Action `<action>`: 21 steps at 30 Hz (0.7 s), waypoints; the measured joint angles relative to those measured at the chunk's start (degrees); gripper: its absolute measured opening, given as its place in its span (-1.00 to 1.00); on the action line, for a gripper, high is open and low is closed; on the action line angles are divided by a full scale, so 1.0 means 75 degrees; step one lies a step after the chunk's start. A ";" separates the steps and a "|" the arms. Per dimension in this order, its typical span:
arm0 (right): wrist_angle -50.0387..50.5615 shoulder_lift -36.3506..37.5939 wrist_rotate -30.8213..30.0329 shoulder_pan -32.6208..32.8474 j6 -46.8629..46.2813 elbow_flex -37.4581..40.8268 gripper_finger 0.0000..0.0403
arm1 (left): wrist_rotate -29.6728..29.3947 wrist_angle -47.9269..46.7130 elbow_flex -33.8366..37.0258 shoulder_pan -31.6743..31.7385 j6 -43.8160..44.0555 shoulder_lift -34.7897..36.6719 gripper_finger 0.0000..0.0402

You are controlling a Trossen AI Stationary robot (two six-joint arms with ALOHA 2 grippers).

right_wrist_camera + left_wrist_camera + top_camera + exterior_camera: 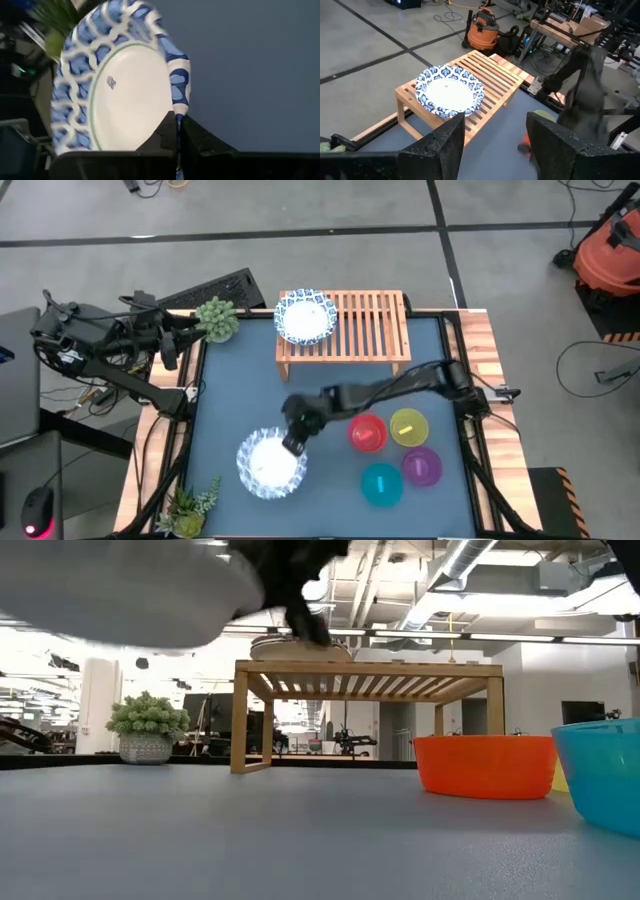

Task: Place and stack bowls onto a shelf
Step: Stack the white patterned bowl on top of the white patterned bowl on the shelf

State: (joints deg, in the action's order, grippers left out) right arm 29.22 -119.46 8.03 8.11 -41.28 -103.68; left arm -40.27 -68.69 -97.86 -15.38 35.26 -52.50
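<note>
A white bowl with a blue patterned rim (pixel 268 464) hangs over the table's near-left part, held by my right gripper (pixel 296 442), which is shut on it. In the low view this bowl (pixel 120 590) is up off the tabletop. Another patterned bowl (pixel 305 317) sits on the left end of the light-wood slatted shelf (pixel 365 325) at the far edge. Red (pixel 367 432), yellow (pixel 408 427), purple (pixel 422 466) and teal (pixel 381 484) bowls stand on the table at the near right. My left gripper (pixel 495 145) waits open off the far-left corner, facing the shelf (pixel 490 80). My right gripper pinches the patterned bowl's rim (pixel 179 112) on the side toward the table's right, one finger inside the bowl and one outside. It comes at the rim slanting down from the right. The bowl is lifted clear of the table and tilted in the hold.
A potted plant (pixel 217 318) stands at the far-left corner beside the shelf, and another plant (pixel 190 502) at the near-left corner. The shelf's right part is bare slats. Dark blue tabletop (pixel 240 395) lies between the held bowl and the shelf. An orange vacuum (pixel 608 255) sits on the floor.
</note>
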 joint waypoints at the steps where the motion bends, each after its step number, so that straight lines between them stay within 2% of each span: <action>1: 0.0293 0.0236 0.0000 -0.0111 0.0142 -0.0078 -0.90 | -0.0051 0.0001 0.0000 0.0000 -0.0025 -0.0002 -0.02; 6: 0.1471 0.1422 -0.0092 -0.0809 0.0746 -0.0463 -0.90 | -0.0156 0.0003 0.0000 0.0000 -0.0178 -0.0016 -0.02; 12: 0.2189 0.2507 -0.0867 -0.2086 0.1173 -0.0649 -0.90 | -0.0347 0.0001 0.0003 0.0000 -0.0410 -0.0077 -0.02; 16: 0.2165 0.2902 -0.1092 -0.2959 0.1201 -0.0656 -0.90 | -0.0356 0.0004 0.0001 0.0000 -0.0591 -0.0158 -0.02; 21: 0.2191 0.2859 -0.1090 -0.3932 0.1242 -0.0641 -0.90 | -0.0353 0.0002 0.0003 0.0000 -0.0643 -0.0270 -0.02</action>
State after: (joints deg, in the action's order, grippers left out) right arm 45.66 -98.02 -0.14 -21.38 -31.97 -108.49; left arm -42.92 -68.68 -97.84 -15.38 30.44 -54.52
